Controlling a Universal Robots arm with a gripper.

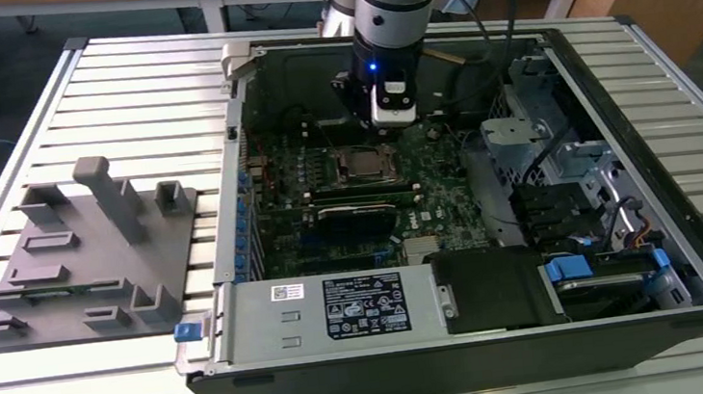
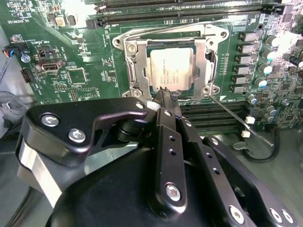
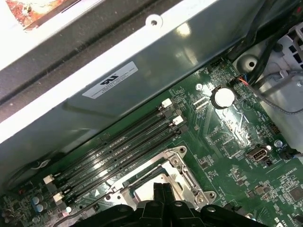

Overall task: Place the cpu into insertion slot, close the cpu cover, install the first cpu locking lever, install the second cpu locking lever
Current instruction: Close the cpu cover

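The cpu [image 2: 170, 68], with its dull silver top, lies in the insertion slot [image 2: 129, 75] on the green motherboard. The silver cpu cover [image 2: 208, 59] lies flat around it, and the chip shows through its window. One thin wire locking lever [image 2: 241, 120] sticks out loose from the socket's corner. A second wire lever [image 2: 161, 31] runs along the far edge by the memory slots. My gripper [image 2: 166, 94] is shut, its tips just above the socket's near edge and holding nothing. In the exterior view the gripper [image 1: 393, 120] hangs over the socket [image 1: 362, 164]. The first wrist view shows the fingertips [image 3: 158, 189] at the socket frame [image 3: 182, 172].
Long black memory slots [image 3: 118, 146] flank the socket. The open case's metal wall [image 3: 142, 90] rises close behind them. A power supply [image 1: 336, 310], a drive cage [image 1: 514, 138] and cables crowd the case. A grey fixture [image 1: 86, 252] sits on the slatted table at the exterior view's left.
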